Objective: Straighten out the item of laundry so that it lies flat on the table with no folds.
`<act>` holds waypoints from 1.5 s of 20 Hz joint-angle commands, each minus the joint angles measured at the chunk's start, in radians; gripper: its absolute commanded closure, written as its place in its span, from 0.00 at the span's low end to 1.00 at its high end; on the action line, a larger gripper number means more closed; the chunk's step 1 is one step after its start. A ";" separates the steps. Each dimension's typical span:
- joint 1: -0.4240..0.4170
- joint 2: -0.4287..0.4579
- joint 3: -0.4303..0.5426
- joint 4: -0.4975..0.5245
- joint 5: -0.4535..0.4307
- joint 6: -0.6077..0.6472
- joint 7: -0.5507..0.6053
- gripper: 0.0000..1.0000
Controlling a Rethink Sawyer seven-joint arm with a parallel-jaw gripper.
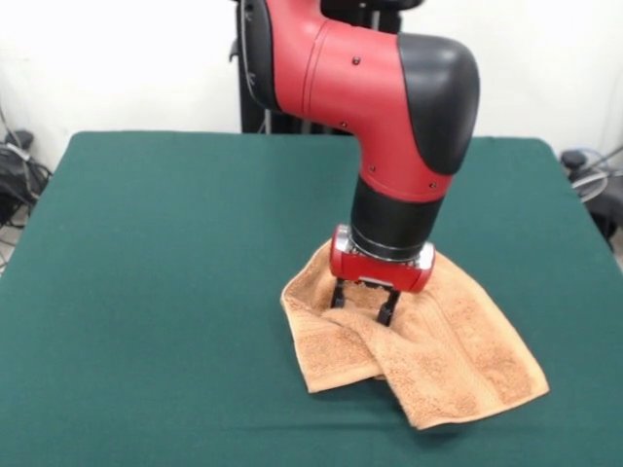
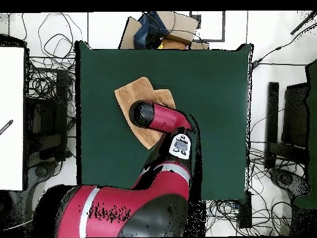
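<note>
Across the left half of the table in the front view the green felt lies bare. Right of the middle, toward the near edge, sits the towel, orange-tan and rumpled: its left part is doubled over in a thick fold with a rolled lip, while the right part spreads flatter out to a corner pointing at the near right corner of the table. A woven stripe runs along that flatter part. Over the towel's far left portion the arm comes down from the far edge, bends at a black elbow cap and ends in a wrist pointing straight down. Below its red collar the gripper stands upright with both black fingers a little apart, tips pressed into the cloth beside the fold; whether any cloth is pinched between them I cannot tell. From overhead, the towel lies left of the table's centre, partly hidden under the arm
</note>
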 commanded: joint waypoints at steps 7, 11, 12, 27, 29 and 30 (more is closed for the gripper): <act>-0.013 0.179 0.059 -0.141 -0.096 0.179 0.008 0.00; -0.091 0.167 0.180 -0.149 -0.163 0.139 -0.138 0.00; -0.123 0.160 0.228 -0.130 -0.174 0.084 -0.148 0.00; -0.146 0.115 0.261 -0.071 -0.225 -0.010 0.048 1.00; -0.139 0.114 0.250 -0.068 -0.227 -0.019 0.067 1.00; -0.140 0.113 0.251 -0.066 -0.228 -0.020 0.067 1.00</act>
